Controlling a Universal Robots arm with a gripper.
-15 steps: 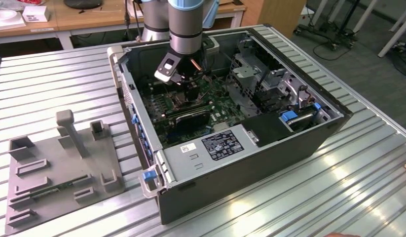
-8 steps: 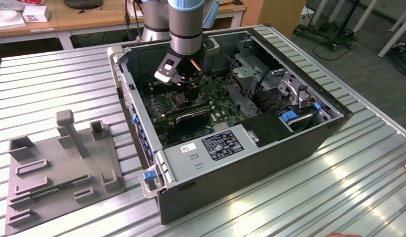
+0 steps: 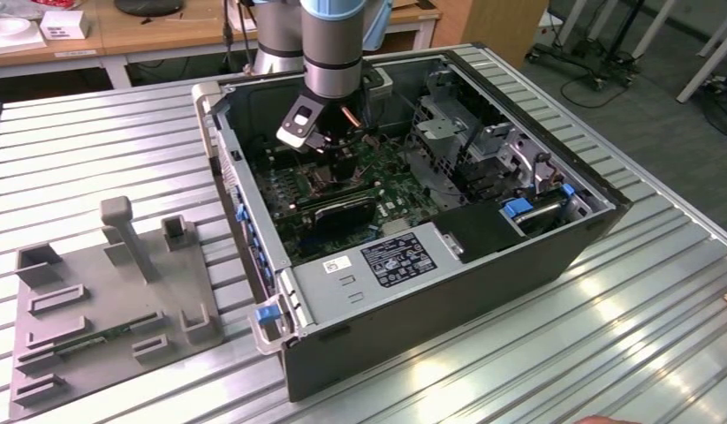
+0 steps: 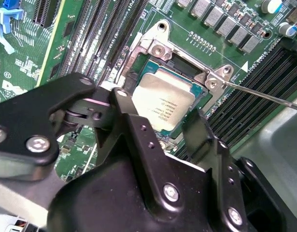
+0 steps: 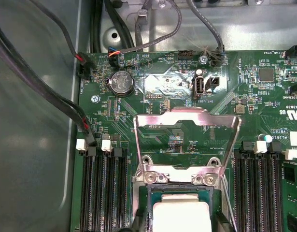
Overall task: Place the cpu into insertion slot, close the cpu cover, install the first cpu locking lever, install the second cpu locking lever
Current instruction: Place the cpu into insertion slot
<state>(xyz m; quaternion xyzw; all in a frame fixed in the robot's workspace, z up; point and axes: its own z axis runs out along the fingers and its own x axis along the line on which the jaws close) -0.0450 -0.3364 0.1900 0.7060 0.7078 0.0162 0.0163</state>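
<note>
Flat square cpu (image 4: 162, 99), dull silver top, lies level in insertion slot (image 4: 184, 67). Black fingers (image 4: 138, 133) clamp its opposite edges. Windowed metal cpu cover (image 5: 187, 118) stands open.

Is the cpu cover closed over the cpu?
No, the first wrist view shows the cpu cover swung open, away from the cpu.

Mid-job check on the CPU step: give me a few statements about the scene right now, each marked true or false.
1. The computer case lies on its side, open on top. True.
2. The chip sits at the socket. True.
3. The cover is shut over the chip. False: it stands open, the board visible through its window.
4. The arm hangs over the grey tray outside the case. False: it reaches down into the case.
5. A coin battery sits on the board. True.
</note>
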